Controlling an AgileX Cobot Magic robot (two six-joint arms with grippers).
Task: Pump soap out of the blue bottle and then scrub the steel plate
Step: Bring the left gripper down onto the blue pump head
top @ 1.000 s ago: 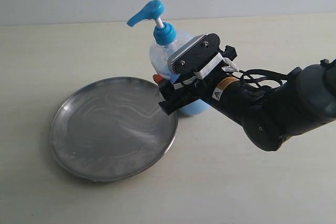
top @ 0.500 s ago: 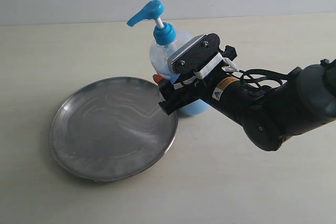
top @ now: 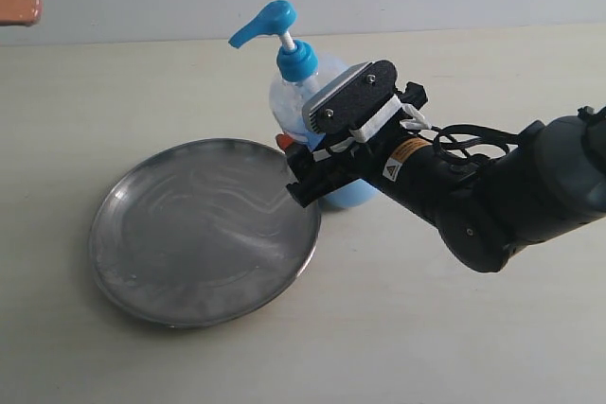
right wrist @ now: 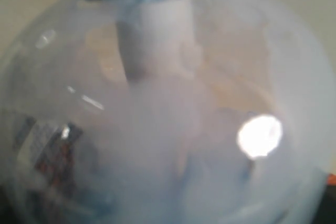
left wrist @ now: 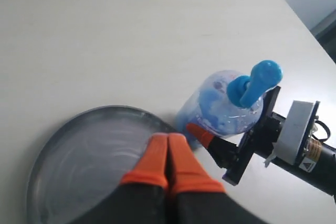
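Exterior view: right gripper (top: 303, 153) clamps clear blue-pump plastic bottle (top: 296, 63) at shiny round steel plate's (top: 189, 234) two o'clock. Left gripper (left wrist: 168, 148) is closed.

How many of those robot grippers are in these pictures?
2. The right gripper is clasped around the blue bottle beside the steel plate. The left gripper, orange-tipped and shut, peeks in at the exterior view's top-left corner.
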